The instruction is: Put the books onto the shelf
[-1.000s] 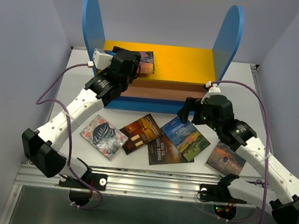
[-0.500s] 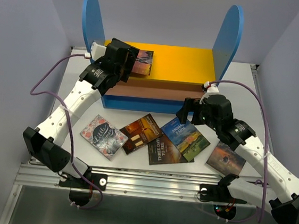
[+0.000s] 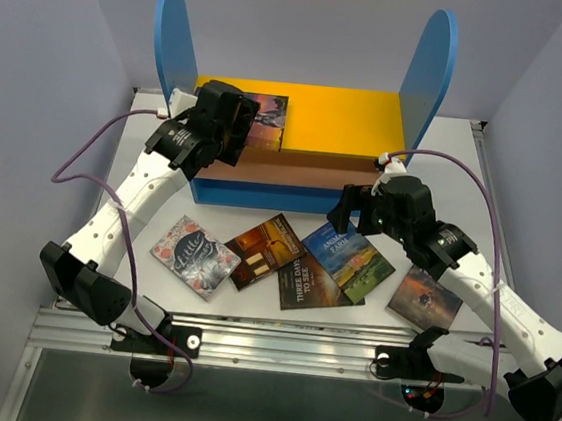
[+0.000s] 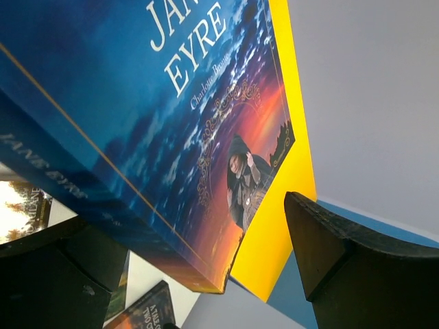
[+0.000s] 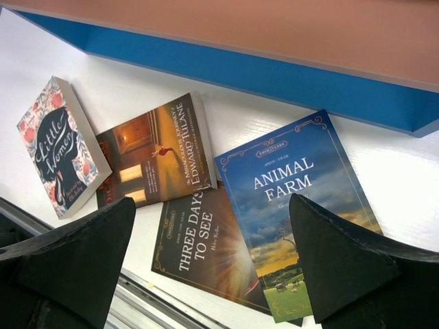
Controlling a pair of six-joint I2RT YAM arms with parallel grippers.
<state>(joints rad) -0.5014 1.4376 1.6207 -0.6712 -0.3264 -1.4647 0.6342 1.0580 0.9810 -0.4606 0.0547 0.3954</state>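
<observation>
Covers of books (image 5: 295, 199): glossy coated paper; sheen seen on Jane Eyre book (image 4: 158, 116). Boards of shelf (image 3: 341, 116): smooth, painted, matt, wood-like. Table (image 5: 411, 171): white, smooth. Fingers (image 5: 343, 267) of right tool (image 5: 212, 264): black matt plastic. Rail (image 3: 277, 346) at table edge: brushed metal.

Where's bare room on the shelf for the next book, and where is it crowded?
The yellow top board is bare from Jane Eyre to the right blue panel; the brown lower board looks bare. Crowded: the table before the shelf, where five books lie, some overlapping.
</observation>
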